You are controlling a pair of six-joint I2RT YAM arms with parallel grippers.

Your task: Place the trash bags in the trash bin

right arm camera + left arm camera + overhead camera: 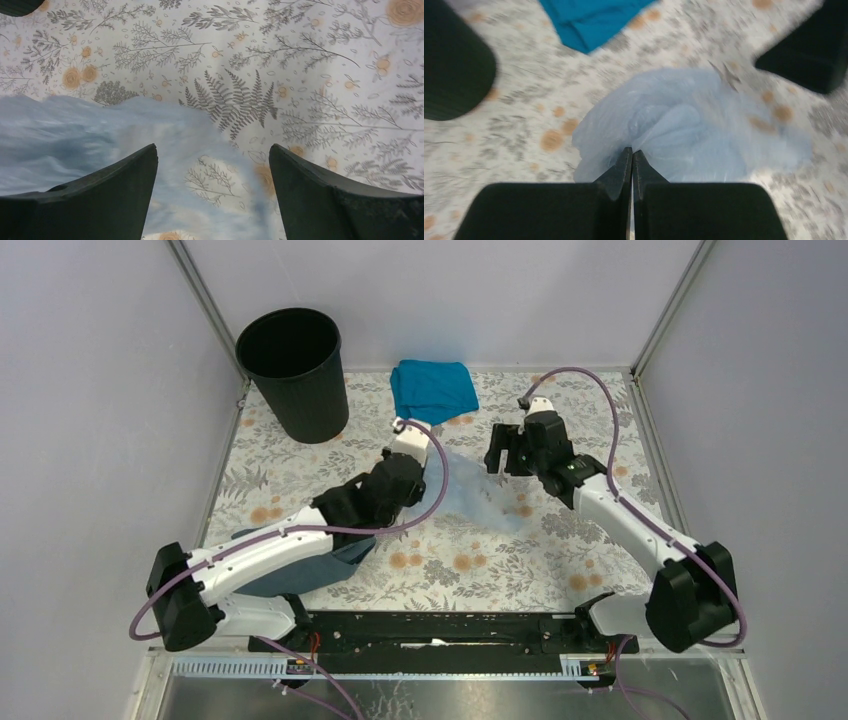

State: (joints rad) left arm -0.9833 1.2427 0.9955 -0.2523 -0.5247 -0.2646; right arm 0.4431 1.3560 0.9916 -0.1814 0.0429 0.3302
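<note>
The pale blue-grey trash bag [478, 495] hangs crumpled from my left gripper over the floral table between the two arms. My left gripper [428, 485] is shut on a bunched fold at the bag's near edge; the left wrist view shows the jaws [632, 152] pinched together on the film [689, 125]. My right gripper [498, 455] is open and empty, hovering over the bag's far right edge. In the right wrist view [212, 155] the bag [75, 135] hangs under and to the left of the jaws. The black trash bin [292, 370] stands upright at the far left, also seen in the left wrist view [449, 65].
A teal cloth [433, 388] lies at the back centre, also in the left wrist view [589, 20]. A dark slate-grey cloth [300, 575] lies under my left arm. Grey walls enclose the table on three sides.
</note>
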